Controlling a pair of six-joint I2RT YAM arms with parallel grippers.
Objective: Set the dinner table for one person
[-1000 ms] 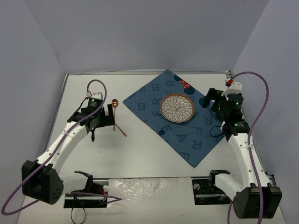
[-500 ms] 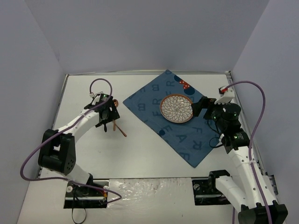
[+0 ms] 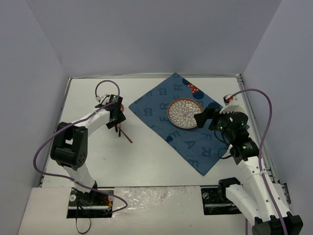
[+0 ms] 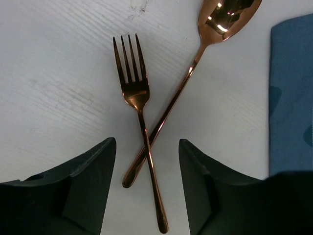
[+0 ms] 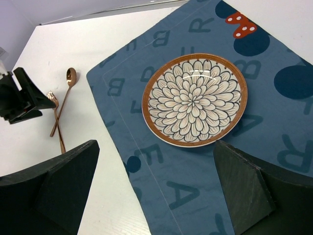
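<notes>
A copper fork (image 4: 138,95) and a copper spoon (image 4: 222,19) lie crossed on the white dinner table (image 3: 146,161), left of the blue letter-print mat (image 3: 195,147). My left gripper (image 4: 146,161) is open and low over their crossed handles, one finger (image 4: 83,181) on each side, touching neither. From above, both handle ends show past the left gripper (image 3: 116,120). A flower-patterned plate (image 5: 194,98) with a brown rim sits on the mat. Just right of the plate, my right gripper (image 3: 203,117) hovers wide open and empty over the mat.
The mat (image 5: 195,196) lies diagonally across the table's middle and right, with a red dotted bow print (image 5: 240,25) at its far corner. Grey walls enclose the table on three sides. The right wrist view also shows the fork (image 5: 53,100) and spoon (image 5: 71,76).
</notes>
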